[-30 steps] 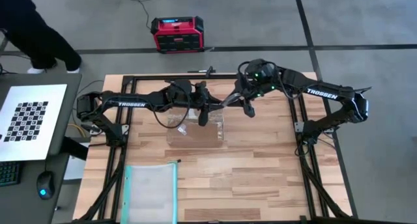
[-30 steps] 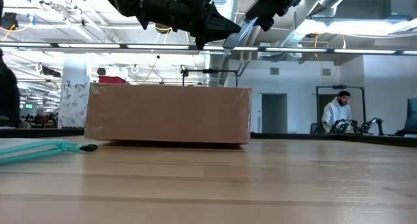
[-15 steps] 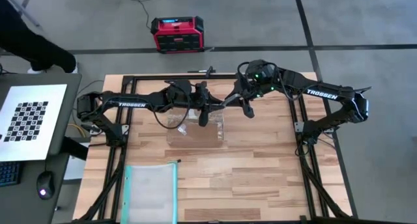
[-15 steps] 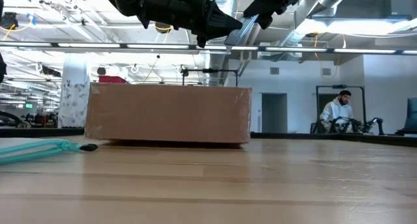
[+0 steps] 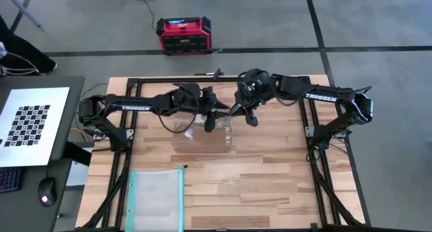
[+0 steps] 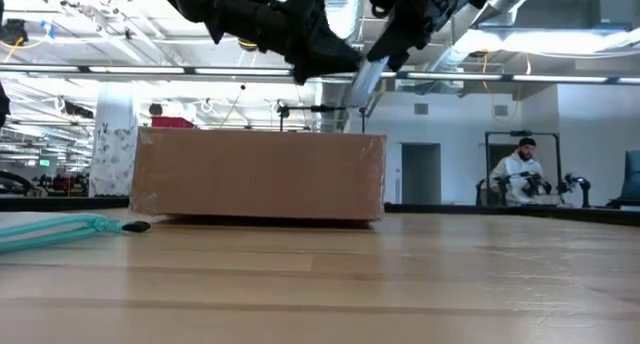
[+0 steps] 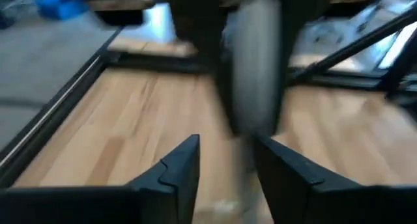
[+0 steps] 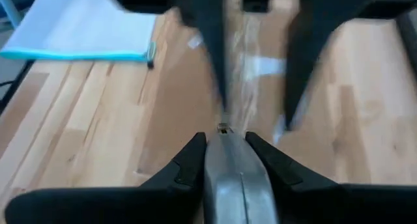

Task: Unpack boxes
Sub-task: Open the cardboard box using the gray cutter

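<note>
The brown cardboard box (image 5: 202,134) with shiny tape rests on its bottom at mid-table (image 6: 260,174). Both grippers hang above its far right part. My right gripper (image 8: 228,160) is shut on a grey metal tool (image 6: 365,79) that slants down toward the box. My left gripper (image 7: 225,168) faces it from the table's left with its fingers apart. The tool's blurred free end (image 7: 254,87) stands just ahead of that gap. In the high view the left gripper (image 5: 210,117) and the right gripper (image 5: 241,107) nearly meet. My right gripper pinches the grey tool's near end (image 8: 227,175) between its two fingers, which lie along it. The fingers slant down from the table's right. The tool sticks out ahead of them, clear of the box top. Whether my left gripper touches the tool's other end, I cannot tell.
A clear teal-edged pouch (image 5: 156,198) lies at the table's near left. A red and black case (image 5: 183,35) stands on the floor beyond the far edge. A checkerboard sheet (image 5: 27,124) lies on a side desk at the left. A person (image 6: 515,174) sits far behind.
My right gripper has come down and toward the table's left, closer to my left gripper, carrying the grey tool lower above the box. My left gripper has tipped its fingers down a little. The box has not moved.
</note>
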